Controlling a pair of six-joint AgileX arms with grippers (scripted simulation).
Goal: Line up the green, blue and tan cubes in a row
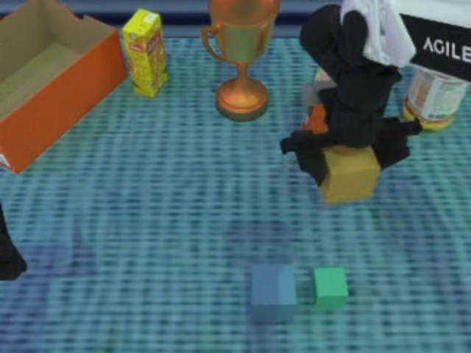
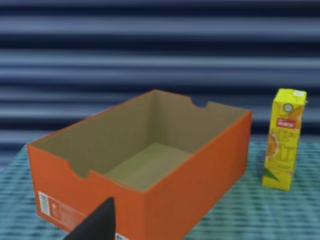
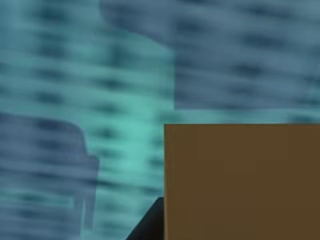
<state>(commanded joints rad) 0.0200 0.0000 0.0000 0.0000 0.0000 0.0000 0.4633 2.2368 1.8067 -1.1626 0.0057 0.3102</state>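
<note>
The tan cube (image 1: 352, 176) hangs in my right gripper (image 1: 352, 153), which is shut on it at the table's right, its black fingers on either side. The right wrist view shows one tan cube (image 3: 240, 180) face at its lower right, with a dark fingertip (image 3: 150, 225) against its edge and the cloth far below. Near the front edge the blue cube (image 1: 273, 289) and the smaller green cube (image 1: 330, 286) sit side by side, a narrow gap between them. My left arm (image 1: 7, 257) is parked at the left edge; one fingertip (image 2: 97, 225) shows, well off to the side.
An orange-sided cardboard box (image 1: 70, 88) stands open at the back left, with a yellow juice carton (image 1: 146, 51) beside it. A bronze trophy (image 1: 241, 51) stands at the back middle. A labelled can (image 1: 434, 92) sits at the back right.
</note>
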